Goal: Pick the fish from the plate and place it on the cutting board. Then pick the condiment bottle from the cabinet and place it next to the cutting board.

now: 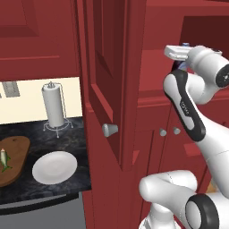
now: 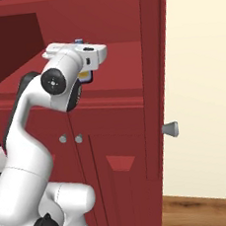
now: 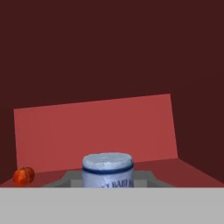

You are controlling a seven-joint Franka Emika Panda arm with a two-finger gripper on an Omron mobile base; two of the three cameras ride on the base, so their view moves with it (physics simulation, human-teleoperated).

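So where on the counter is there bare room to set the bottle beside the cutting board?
Bare dark counter lies behind the plate, between the cutting board and the cabinet door. Towards the back the paper towel roll crowds it; the plate fills the front.

- Paper towel roll (image 1: 53, 106): white, upright on a thin wire holder, at the back of the dark speckled counter (image 1: 67, 138), against the cream wall (image 1: 27, 100).
- Wall outlet plate (image 1: 11, 89): grey, at 9 o'clock from the roll.
- Small red-orange round fruit (image 3: 23, 176): on the shelf floor, at 7 o'clock in the hand view.
- Wood floor (image 2: 206, 212): at 5 o'clock in the right base view.
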